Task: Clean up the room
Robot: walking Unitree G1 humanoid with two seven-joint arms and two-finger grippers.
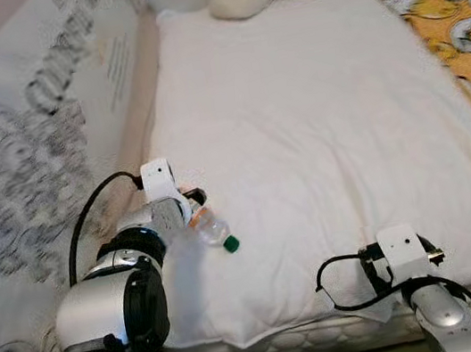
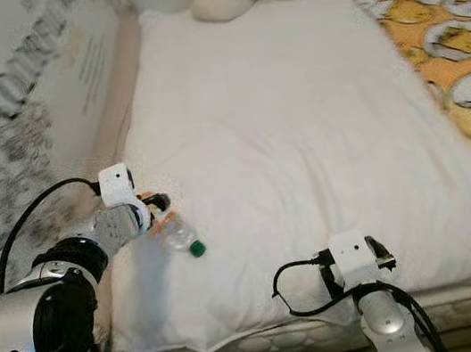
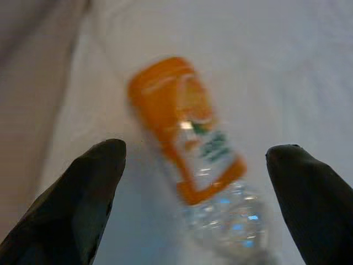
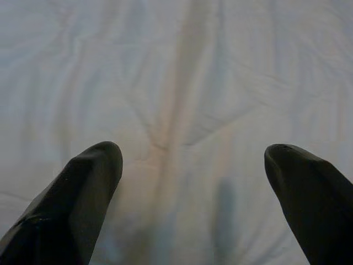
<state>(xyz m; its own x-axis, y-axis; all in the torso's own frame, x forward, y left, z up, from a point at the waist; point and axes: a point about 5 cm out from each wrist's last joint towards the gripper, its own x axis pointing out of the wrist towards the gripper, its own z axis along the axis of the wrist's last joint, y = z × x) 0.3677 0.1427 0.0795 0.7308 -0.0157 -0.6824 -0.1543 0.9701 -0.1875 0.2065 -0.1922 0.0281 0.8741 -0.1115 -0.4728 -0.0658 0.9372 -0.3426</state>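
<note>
White bedding [image 1: 300,129] carries a plastic bottle [image 1: 212,230] — the left pincer [image 3: 196,193] straddles it, released. Right pincer [image 4: 193,193] hovers released too — the round bottle may roll away.

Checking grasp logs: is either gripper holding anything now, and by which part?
Nothing is held. The left gripper is open around the plastic bottle lying on the bed; the right gripper is open over bare sheet.

You see a clear glossy plastic bottle [image 1: 212,229] with an orange paper-like label, lying on the bed's [image 1: 316,117] matt, creased white cloth.
</note>
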